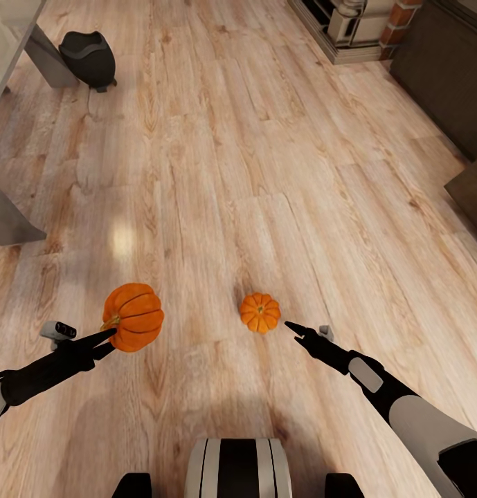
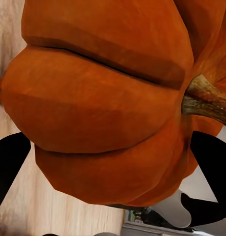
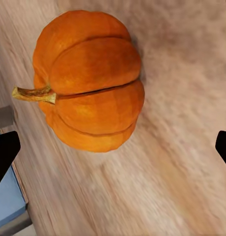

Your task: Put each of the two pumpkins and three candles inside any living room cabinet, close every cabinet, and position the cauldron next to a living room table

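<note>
While my left claw [image 1: 108, 337] grips one pumpkin [image 1: 133, 317] for the cabinet, my right claw [image 1: 293, 326] gapes wide beside the floor pumpkin [image 1: 259, 312]; ready to close.

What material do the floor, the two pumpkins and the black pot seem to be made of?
Floor: light wooden planks, grain and seams visible, a slight sheen.
Held pumpkin and floor pumpkin: matte orange ribbed rind with a dry woody stem; real or imitation cannot be told.
Cauldron: smooth black, faintly glossy, perhaps metal or plastic.
</note>
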`<state>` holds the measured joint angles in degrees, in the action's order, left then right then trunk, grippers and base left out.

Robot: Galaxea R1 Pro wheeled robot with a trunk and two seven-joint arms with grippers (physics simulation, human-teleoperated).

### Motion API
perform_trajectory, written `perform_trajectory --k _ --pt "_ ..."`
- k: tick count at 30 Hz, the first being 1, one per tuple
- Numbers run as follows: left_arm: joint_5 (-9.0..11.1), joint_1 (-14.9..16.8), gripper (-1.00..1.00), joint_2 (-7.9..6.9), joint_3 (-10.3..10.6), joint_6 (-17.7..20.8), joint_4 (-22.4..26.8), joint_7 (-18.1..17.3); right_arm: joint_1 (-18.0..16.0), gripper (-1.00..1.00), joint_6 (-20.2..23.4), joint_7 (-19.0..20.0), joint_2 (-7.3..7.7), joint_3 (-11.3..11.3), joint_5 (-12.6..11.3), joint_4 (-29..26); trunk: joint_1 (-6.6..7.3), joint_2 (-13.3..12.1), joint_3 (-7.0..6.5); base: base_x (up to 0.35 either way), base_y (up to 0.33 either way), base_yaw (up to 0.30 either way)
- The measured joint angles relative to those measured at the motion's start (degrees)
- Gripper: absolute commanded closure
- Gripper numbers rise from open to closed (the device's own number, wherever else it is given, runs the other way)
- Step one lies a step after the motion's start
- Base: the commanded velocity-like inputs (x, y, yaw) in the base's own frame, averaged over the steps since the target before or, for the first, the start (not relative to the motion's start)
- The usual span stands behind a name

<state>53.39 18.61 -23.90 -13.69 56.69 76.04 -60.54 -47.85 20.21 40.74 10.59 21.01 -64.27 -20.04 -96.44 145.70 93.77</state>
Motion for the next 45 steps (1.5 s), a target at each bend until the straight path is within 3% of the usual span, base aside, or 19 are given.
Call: perform_trajectory --k 19,45 --pt "0.0 0.0 1.00 -0.01 -0.1 0.0 -0.1 0.0 0.0 -1.00 0.3 -2.4 -0.10 0.0 0.3 0.1 -0.01 0.0 0.00 0.060 0.057 0.000" --pt "-0.3 0.0 1.00 0.08 -0.1 0.0 -0.2 0.0 0.0 -1.00 0.1 -2.5 0.00 0.0 0.4 0.1 -0.01 0.0 0.00 0.075 0.056 0.000"
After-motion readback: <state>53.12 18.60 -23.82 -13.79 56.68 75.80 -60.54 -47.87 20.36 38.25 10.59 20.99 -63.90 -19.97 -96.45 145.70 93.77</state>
